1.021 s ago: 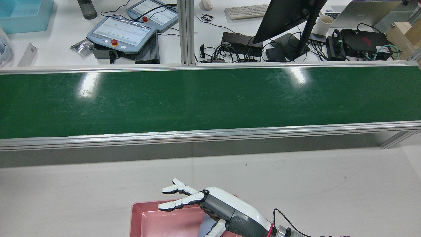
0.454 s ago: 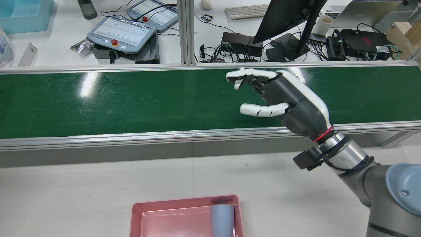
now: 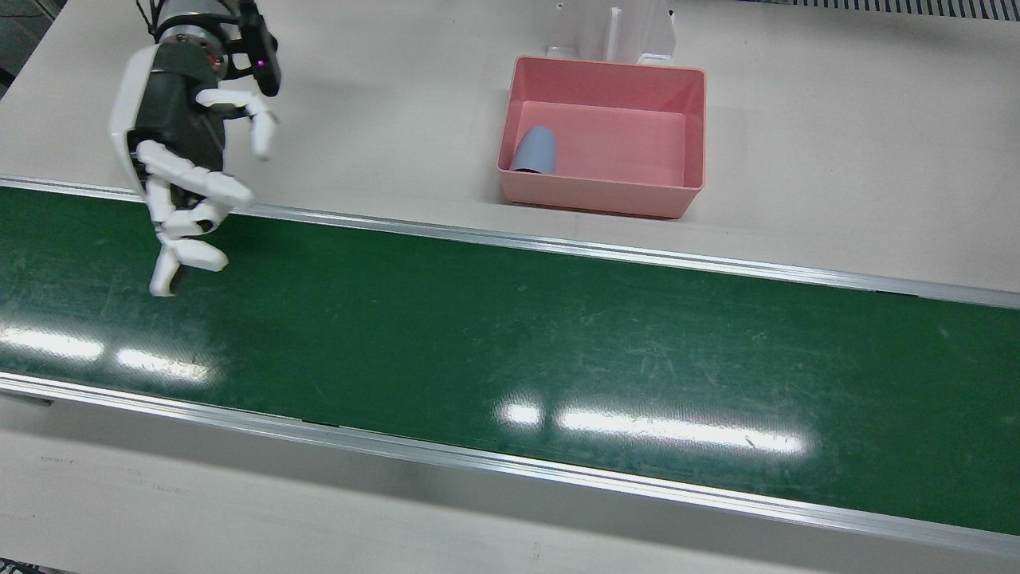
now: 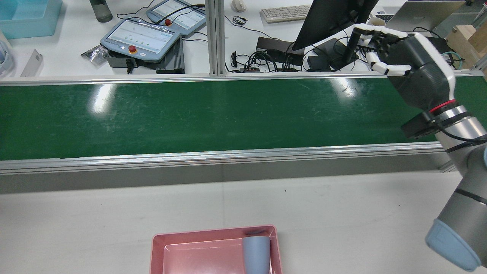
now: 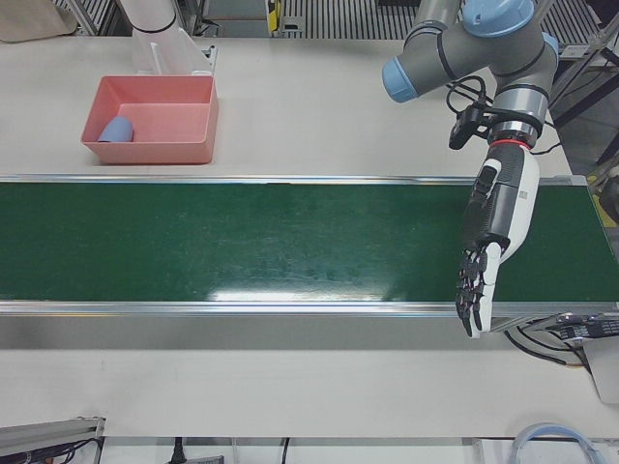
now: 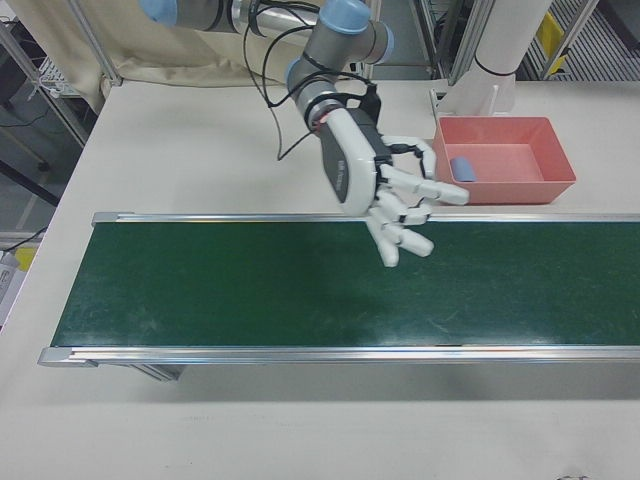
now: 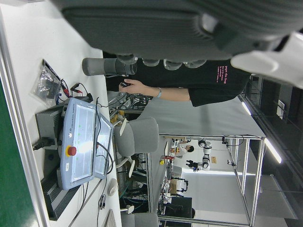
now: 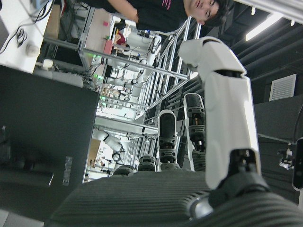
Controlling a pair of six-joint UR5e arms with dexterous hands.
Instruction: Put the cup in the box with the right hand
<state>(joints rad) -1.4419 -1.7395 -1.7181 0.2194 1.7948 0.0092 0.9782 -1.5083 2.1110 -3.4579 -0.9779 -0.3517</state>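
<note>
Right hand (image 3: 187, 171) is open, fingers loosely curled, holding nothing; we see it raised over the green belt (image 3: 510, 335). Left hand (image 5: 488, 246) is open too, fingers straight, at the belt's other end. Cup (image 3: 534, 150) lies on its side in the pink box (image 3: 598, 191).

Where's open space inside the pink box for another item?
The pink box floor is bare from the blue cup across to the opposite wall. The cup lies on its side against one end wall, the only crowded spot. Right hand is open over the belt.
</note>
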